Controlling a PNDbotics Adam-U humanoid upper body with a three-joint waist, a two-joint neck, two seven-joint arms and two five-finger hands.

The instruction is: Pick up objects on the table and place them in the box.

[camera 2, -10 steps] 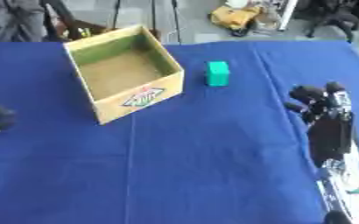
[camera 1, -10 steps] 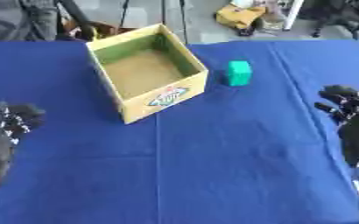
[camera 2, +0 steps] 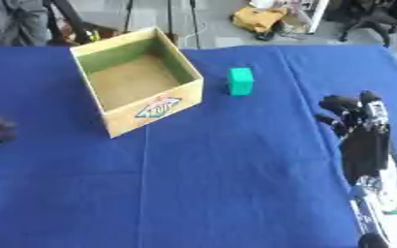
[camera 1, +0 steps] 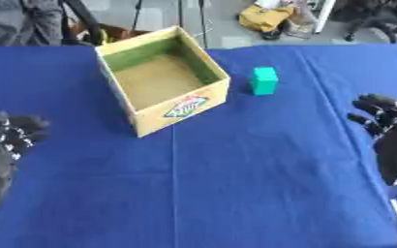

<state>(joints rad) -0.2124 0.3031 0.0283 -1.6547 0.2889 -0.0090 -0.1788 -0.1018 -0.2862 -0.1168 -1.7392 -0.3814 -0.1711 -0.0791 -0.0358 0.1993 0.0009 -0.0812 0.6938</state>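
Left eye view: small green block (camera 1: 264,80)

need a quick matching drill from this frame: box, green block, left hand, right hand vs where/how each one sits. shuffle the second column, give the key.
Things:
1. box
2. green block
3. left hand
4. right hand

Places or states:
A. at the table's right edge, holding nothing
B. open-topped, nothing showing inside, just left of centre
C. at the table's left edge, holding nothing
D. standing on the blue cloth just right of the box, apart from it

Pairs: 1-B, 2-D, 3-C, 4-A
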